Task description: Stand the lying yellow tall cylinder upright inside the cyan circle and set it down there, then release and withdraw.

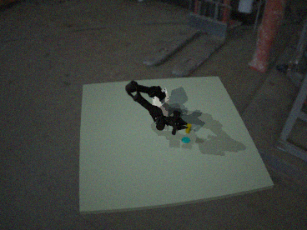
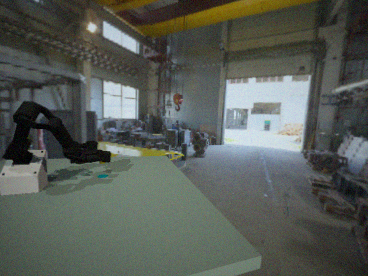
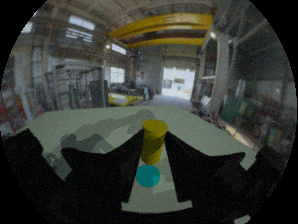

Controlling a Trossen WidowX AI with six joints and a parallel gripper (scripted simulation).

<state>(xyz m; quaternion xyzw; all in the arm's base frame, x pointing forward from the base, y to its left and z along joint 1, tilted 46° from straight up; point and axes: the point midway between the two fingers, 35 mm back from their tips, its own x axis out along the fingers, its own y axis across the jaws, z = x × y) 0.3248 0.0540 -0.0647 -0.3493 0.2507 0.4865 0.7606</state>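
Note:
The yellow tall cylinder (image 1: 188, 128) (image 3: 153, 143) is close to upright, with its top leaning slightly in the wrist view. My gripper (image 1: 187, 127) (image 2: 108, 157) (image 3: 154, 133) reaches out nearly level and is shut on the cylinder's upper part, one finger on each side. In the exterior view the black fingers hide nearly all of the cylinder. The cyan circle (image 1: 185, 140) (image 2: 102, 176) (image 3: 148, 176) lies flat on the table, uncovered. The cylinder appears held above the table; its base shows just beyond the circle in the wrist view.
The pale green table top (image 1: 125, 167) (image 2: 125, 215) carries the arm's white base (image 1: 160, 101) (image 2: 22, 177). Dark shadows of the arm fall around the circle. The table's front corner (image 2: 260, 262) stands out at the lower right of the exterior view.

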